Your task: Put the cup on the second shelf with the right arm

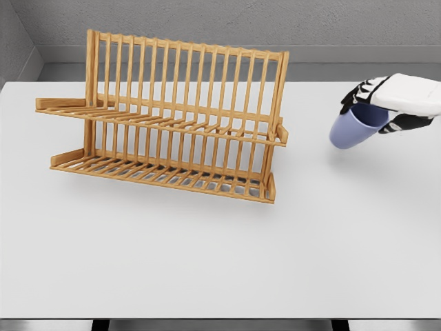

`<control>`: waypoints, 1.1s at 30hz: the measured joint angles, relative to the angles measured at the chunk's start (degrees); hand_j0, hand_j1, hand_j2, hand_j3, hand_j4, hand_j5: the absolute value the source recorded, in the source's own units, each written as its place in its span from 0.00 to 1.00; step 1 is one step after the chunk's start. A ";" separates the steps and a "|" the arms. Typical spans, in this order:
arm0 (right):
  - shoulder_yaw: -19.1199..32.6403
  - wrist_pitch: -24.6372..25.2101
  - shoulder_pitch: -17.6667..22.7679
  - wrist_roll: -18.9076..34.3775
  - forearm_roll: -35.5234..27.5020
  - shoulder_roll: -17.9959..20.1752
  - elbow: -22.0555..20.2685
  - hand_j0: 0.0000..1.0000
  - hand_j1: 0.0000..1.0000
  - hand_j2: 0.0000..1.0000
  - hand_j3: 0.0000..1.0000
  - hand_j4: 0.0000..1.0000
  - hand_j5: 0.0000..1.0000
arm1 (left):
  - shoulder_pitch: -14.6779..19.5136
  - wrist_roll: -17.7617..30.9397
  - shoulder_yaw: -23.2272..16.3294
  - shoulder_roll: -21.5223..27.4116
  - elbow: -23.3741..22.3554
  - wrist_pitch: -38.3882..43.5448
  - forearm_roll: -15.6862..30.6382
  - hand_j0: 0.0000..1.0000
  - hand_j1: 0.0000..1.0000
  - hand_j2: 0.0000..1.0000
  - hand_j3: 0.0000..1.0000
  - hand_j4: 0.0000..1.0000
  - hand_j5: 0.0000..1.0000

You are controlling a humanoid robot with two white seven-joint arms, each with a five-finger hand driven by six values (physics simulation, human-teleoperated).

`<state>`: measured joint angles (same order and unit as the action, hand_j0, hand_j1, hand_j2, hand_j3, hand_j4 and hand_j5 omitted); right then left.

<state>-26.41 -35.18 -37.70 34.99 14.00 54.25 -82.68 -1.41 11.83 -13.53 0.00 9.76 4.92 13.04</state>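
Observation:
A pale blue cup [350,129] hangs tilted at the right of the table, lifted just off the surface, its mouth turned up toward the hand. My right hand [386,105] comes in from the right edge and is shut on the cup, fingers wrapped over its rim. The wooden two-tier dish rack [172,121] stands at the left and middle, well to the left of the cup. Its upper shelf [162,123] and lower shelf [165,176] hold nothing. The left arm does not show.
The white table [220,255] spreads across the view, its front edge near the bottom. A grey wall runs along the back. The rack's tall slatted back rises behind both shelves.

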 measured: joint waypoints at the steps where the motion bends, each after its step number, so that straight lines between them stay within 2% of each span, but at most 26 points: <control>1: 0.13 -0.01 -0.44 0.01 0.02 0.00 -0.17 0.62 0.62 0.62 0.62 0.62 0.62 | 0.00 -0.01 0.00 0.00 0.00 0.00 0.00 1.00 1.00 1.00 1.00 1.00 1.00; 4: 0.34 -0.01 -1.49 -0.01 0.09 0.01 -1.32 0.62 0.62 0.62 0.62 0.62 0.62 | 0.00 0.00 0.00 0.00 0.00 0.00 -0.02 1.00 1.00 1.00 1.00 1.00 1.00; 21: 0.38 -0.02 -4.39 0.03 0.03 -0.54 -14.92 0.62 0.62 0.62 0.62 0.62 0.62 | 0.00 0.00 0.00 0.00 0.00 0.00 -0.01 1.00 1.00 1.00 1.00 1.00 1.00; 25: 0.37 -0.02 -5.80 0.04 0.04 -0.77 -16.55 0.62 0.62 0.62 0.62 0.62 0.62 | 0.00 0.01 0.00 0.00 0.00 0.00 -0.04 1.00 1.00 1.00 1.00 1.00 1.00; 33: -0.08 -0.05 -8.26 0.03 0.05 -4.09 -17.61 0.62 0.62 0.62 0.62 0.62 0.62 | 0.00 0.00 0.00 0.00 0.00 0.00 -0.02 1.00 1.00 1.00 1.00 1.00 1.00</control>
<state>-26.49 -35.23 -45.97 35.03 14.05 50.16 -100.29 -1.41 11.83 -13.53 0.00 9.76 4.92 13.02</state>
